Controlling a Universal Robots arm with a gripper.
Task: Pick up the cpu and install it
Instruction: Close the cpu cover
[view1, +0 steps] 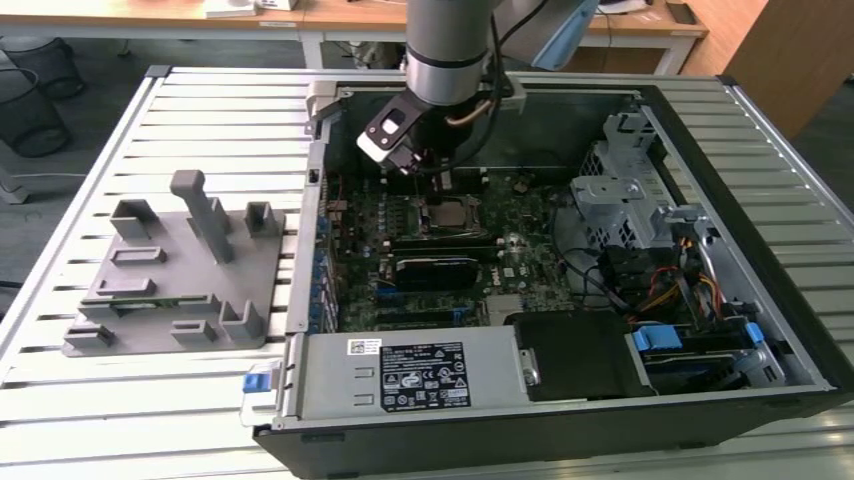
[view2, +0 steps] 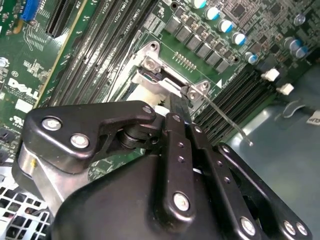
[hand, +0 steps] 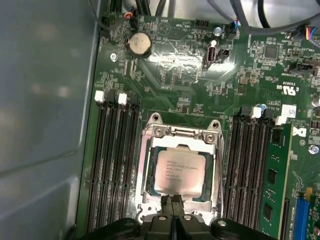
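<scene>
Pincer (hand: 172, 206) clenched, fingers pressed together, nothing visible between them. Hangs low inside the open computer case (view1: 747, 330), tips right at the near edge of the cpu (hand: 179, 171); touching or just short of it, cannot tell. Cpu lies flat inside the socket frame (hand: 148, 150), directly ahead of the tips, so reads as already placed, not carried. Probably kept clenched for a narrow tip: tight spot, memory slots (hand: 114, 165) close on one side of the pincer, more slots and a green memory strip (hand: 273, 182) on the other. Seems aimed at the chip's edge to nudge or seat it, judging from the tip position. Cpu look: small thin square, pale silver metal lid with faint print, darker rim around the lid, edges parallel to the frame, no visible tilt. In the exterior view, pincer (view1: 424, 165) sits just above the cpu (view1: 451, 213). Grey fixture (view1: 174, 290) well off to the side on the slatted tabletop (view1: 200, 120), outside the case.
</scene>
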